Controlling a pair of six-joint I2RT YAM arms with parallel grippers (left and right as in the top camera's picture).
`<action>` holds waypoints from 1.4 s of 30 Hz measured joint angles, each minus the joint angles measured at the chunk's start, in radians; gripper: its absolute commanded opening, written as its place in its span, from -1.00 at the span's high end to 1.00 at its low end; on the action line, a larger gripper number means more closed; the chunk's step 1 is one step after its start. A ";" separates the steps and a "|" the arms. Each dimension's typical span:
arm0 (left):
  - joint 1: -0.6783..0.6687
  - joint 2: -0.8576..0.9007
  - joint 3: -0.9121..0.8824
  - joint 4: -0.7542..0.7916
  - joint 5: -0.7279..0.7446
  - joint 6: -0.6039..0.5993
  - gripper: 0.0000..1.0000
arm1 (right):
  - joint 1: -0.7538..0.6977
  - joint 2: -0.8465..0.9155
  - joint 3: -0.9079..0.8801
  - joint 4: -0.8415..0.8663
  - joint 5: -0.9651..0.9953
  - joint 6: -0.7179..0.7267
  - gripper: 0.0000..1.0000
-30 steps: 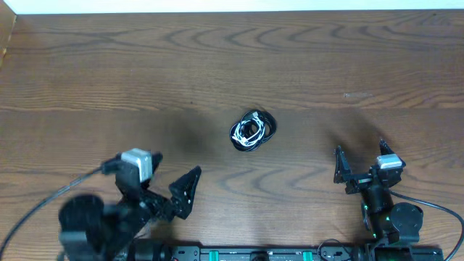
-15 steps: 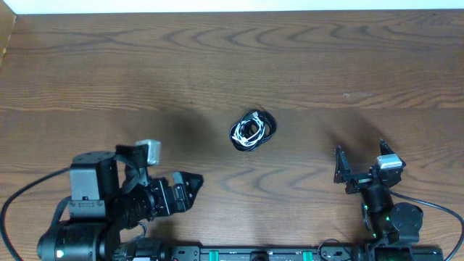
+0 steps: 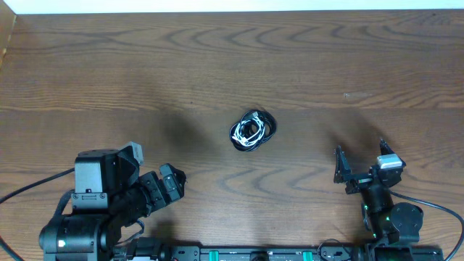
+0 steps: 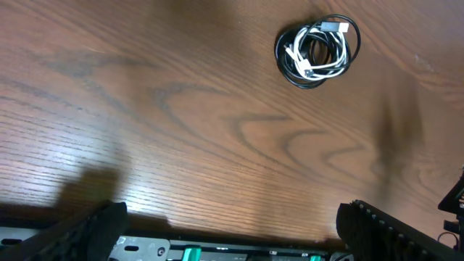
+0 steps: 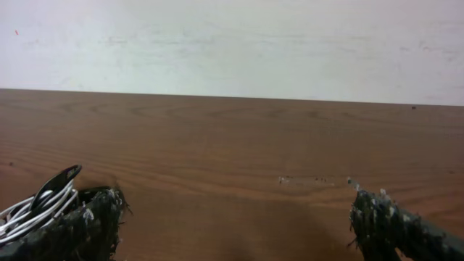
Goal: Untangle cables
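1. Overhead: your cables (image 3: 253, 130) sit bundled dead centre; left gripper (image 3: 169, 183) at 7 o'clock, right gripper (image 3: 360, 163) at 4, both spread wide, holding nothing.
2. Left wrist: cables (image 4: 317, 51) at 1 o'clock.
3. Right wrist: cables (image 5: 35, 211) peek in at 8 o'clock.

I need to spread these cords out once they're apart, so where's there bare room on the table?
The far half of the table, from the back edge to the cable bundle, is bare. So is the wood on both sides of the bundle. It's crowded only along the near edge, around the left gripper and right gripper.
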 measured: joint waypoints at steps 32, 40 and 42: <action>0.000 0.006 -0.058 0.084 -0.049 0.012 -0.96 | -0.076 0.504 1.120 -0.791 -0.570 0.168 -0.99; 0.000 0.006 -0.058 0.080 -0.049 0.012 -0.96 | -0.076 0.676 1.234 -0.802 -0.772 0.188 -0.99; 0.000 0.006 -0.058 0.079 -0.049 0.012 -0.96 | -0.076 0.684 1.234 -0.795 -0.804 0.217 -0.98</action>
